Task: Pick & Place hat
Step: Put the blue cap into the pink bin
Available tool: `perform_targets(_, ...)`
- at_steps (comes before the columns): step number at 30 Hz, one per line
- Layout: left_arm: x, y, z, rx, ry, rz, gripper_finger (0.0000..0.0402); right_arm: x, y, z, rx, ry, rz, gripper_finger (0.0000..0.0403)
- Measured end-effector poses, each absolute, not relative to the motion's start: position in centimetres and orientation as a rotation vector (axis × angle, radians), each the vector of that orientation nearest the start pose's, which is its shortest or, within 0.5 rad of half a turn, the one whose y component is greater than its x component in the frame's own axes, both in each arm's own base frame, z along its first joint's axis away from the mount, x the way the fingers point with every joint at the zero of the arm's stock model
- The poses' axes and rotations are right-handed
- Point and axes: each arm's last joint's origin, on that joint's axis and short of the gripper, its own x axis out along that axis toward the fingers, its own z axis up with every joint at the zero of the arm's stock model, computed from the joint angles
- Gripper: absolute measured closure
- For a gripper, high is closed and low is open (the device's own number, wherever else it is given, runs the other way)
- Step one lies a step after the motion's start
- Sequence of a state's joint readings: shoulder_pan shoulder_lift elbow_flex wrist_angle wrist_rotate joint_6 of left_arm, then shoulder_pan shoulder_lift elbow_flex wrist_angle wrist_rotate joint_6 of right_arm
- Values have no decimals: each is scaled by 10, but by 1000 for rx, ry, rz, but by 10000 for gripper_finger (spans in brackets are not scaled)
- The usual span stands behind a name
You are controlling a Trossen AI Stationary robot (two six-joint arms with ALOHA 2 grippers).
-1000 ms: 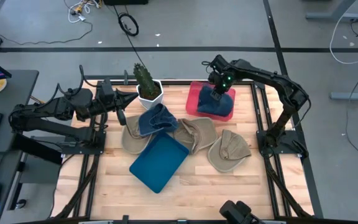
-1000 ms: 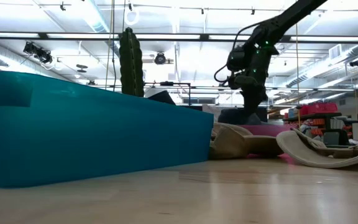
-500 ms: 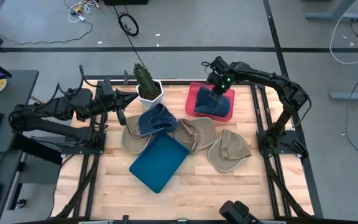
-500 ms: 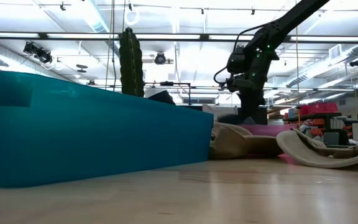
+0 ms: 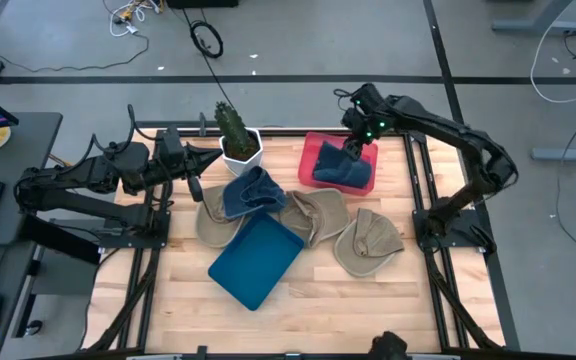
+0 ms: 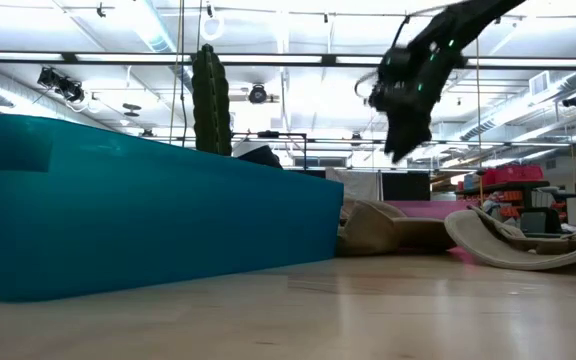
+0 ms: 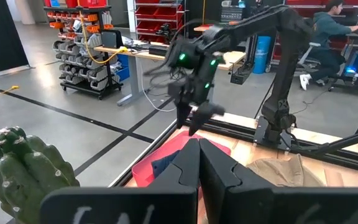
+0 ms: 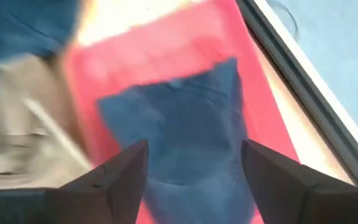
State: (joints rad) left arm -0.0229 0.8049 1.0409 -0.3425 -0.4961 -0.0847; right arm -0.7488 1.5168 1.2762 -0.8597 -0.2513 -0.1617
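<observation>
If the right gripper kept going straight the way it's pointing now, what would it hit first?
Most likely the blue hat lying in the red tray. The right gripper is open and aimed down at it from above, with nothing between them; how far above is hard to judge.

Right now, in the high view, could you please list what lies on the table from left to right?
Left gripper → potted cactus → blue hat on a tan one → teal tray → middle tan hat → red tray holding a blue hat, right gripper above → rightmost tan hat.
</observation>
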Motion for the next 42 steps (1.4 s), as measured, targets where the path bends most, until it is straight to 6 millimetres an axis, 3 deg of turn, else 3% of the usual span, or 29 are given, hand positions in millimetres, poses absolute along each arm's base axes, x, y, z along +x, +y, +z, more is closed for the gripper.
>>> perform_targets(7, 154, 10, 399, -52, 87, 477, 396, 238, -140, 322, 289, 843, -146, 141)
perform_targets(11, 154, 10, 397, -46, 112, 475, 396, 261, -103, 332, 227, 748, -30, 146)
perform_targets(16, 153, 10, 394, -42, 139, 475, 396, 294, -74, 335, 152, 616, 39, 147)
perform_targets(20, 154, 10, 394, -45, 139, 450, 396, 321, -64, 321, 106, 586, 49, 147)
perform_targets(29, 154, 8, 394, -48, 141, 403, 396, 371, -62, 250, 119, 722, 75, 147)
perform_targets(34, 154, 8, 394, -48, 141, 403, 396, 389, -64, 216, 130, 760, 71, 147)
perform_targets(42, 154, 8, 395, -46, 141, 403, 396, 401, -68, 202, 130, 722, 12, 148)
